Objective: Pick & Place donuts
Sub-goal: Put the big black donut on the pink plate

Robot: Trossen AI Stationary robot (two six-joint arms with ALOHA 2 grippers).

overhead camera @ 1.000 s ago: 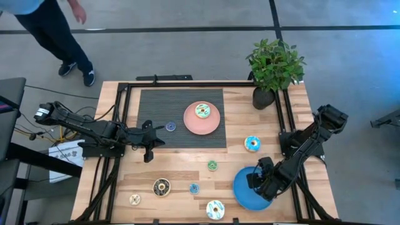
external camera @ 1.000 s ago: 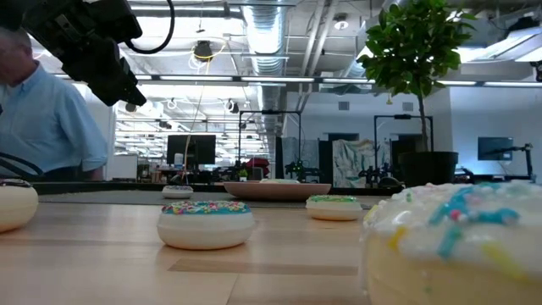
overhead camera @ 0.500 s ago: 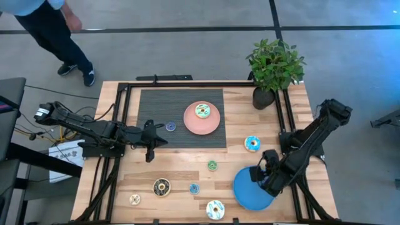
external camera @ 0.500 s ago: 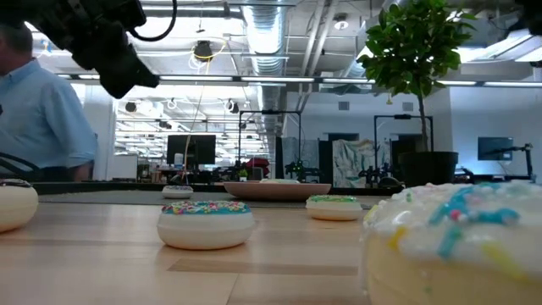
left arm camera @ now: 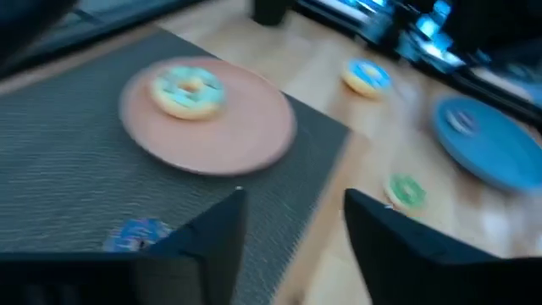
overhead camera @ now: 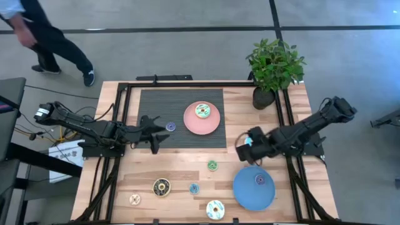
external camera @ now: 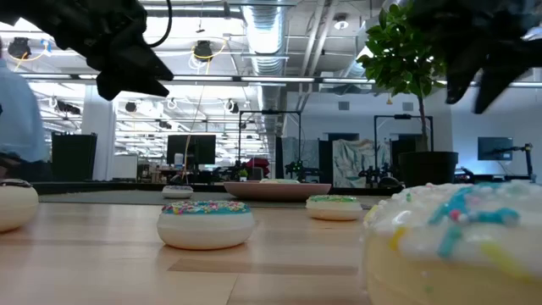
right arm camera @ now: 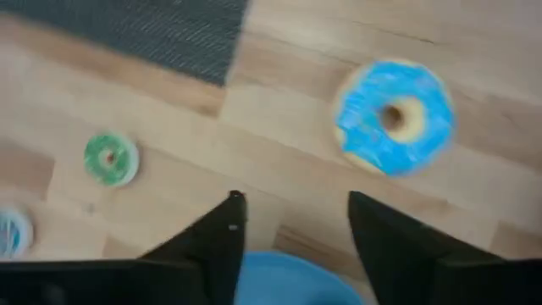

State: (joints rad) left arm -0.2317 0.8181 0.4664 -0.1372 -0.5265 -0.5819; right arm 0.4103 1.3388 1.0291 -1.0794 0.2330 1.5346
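The right end effector point(overhead camera: 245, 145) hangs over the desk point(overhead camera: 294, 106) near its right edge, fingers parted and holding nothing, just above a blue donut point(right arm camera: 394, 116) and beside the blue plate point(overhead camera: 254, 189); a small purple donut point(overhead camera: 260, 180) lies on that plate. The left end effector point(overhead camera: 156, 128) waits over the dark mat point(overhead camera: 162, 103) toward the left edge, also released, with a small blue donut point(overhead camera: 170, 126) just in front of it. A green-iced donut point(overhead camera: 202, 111) sits on the pink plate point(overhead camera: 201, 119) at the mat's right edge. Toward the front edge lie a small green donut point(overhead camera: 212, 165), a brown donut point(overhead camera: 162, 186), a small light-blue donut point(overhead camera: 194, 188), a cream donut point(overhead camera: 135, 199) and a white donut point(overhead camera: 215, 209). A plant point(overhead camera: 275, 65) stands at the back right corner. A person point(overhead camera: 44, 34) walks beyond the back left corner.
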